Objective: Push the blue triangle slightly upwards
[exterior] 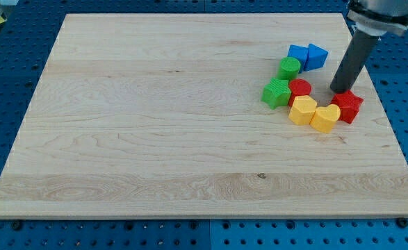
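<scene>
The blue triangle [317, 55] lies at the view's upper right, touching a blue cube [299, 55] on its left. My tip [341, 91] is at the end of the dark rod, below and right of the blue triangle, just above the red star-shaped block [347, 105]. The tip stands apart from the blue triangle.
A green cylinder [289, 68], a green star-shaped block [276, 92], a red cylinder [299, 89], a yellow hexagon-like block [303, 110] and a yellow heart [325, 117] cluster below the blue blocks. The wooden board [155, 118] ends close to the cluster's right.
</scene>
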Tool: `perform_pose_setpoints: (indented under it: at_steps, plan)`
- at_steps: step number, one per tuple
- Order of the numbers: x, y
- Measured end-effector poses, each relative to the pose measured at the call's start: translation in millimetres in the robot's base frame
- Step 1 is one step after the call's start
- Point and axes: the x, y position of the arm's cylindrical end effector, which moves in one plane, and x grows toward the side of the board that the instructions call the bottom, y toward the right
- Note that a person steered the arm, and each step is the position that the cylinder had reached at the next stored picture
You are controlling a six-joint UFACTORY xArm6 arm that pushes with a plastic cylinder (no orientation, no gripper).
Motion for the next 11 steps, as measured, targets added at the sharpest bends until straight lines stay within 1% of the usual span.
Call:
perform_pose_setpoints:
  at_steps: [4, 6, 8, 9, 11]
  plan:
    - [-4, 2]
    - [-37, 3]
    - [-44, -29]
    - [-45, -31]
    - [-19, -30]
